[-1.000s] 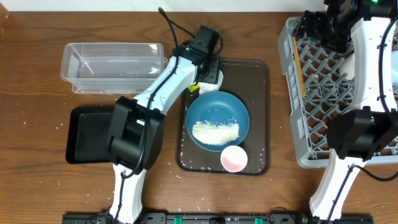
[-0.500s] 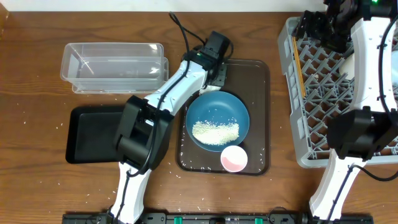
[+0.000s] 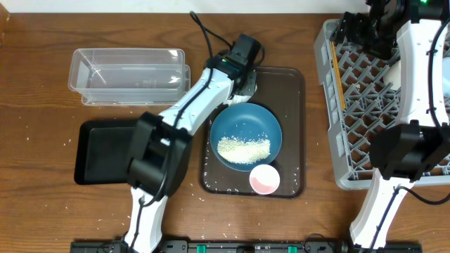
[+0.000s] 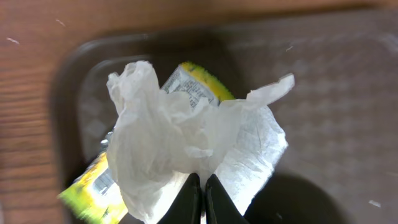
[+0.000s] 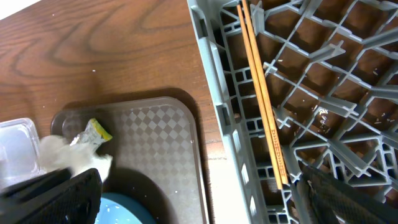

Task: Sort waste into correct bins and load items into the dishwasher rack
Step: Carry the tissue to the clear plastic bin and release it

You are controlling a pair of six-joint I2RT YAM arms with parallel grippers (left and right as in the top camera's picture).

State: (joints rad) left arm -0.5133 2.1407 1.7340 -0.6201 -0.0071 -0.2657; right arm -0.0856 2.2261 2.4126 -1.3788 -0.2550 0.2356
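In the left wrist view my left gripper [image 4: 200, 186] is shut on the crumpled white tissue paper [image 4: 180, 137]. The yellow-green wrapper [image 4: 196, 81] pokes out from behind the tissue. From overhead, the left gripper [image 3: 242, 86] is over the far left corner of the brown serving tray [image 3: 292, 126]. The dark-blue dish [image 3: 246, 126] holds the rice heap [image 3: 243, 149], and the pink cup [image 3: 264, 178] stands beside it. My right gripper [image 5: 205, 193] is open above the grey rack's [image 5: 217, 81] left wall, with nothing in it. The chopsticks [image 5: 264, 99] lie in the rack.
The clear tub [image 3: 130, 74] sits at the far left and the black tray [image 3: 102, 151] in front of it. Loose rice grains are scattered on the brown tray and the wood around it. The rack [image 3: 344, 176] fills the right side.
My left gripper has shifted right along the brown tray's far edge and its jaws have closed on the tissue. The right arm has stayed still.
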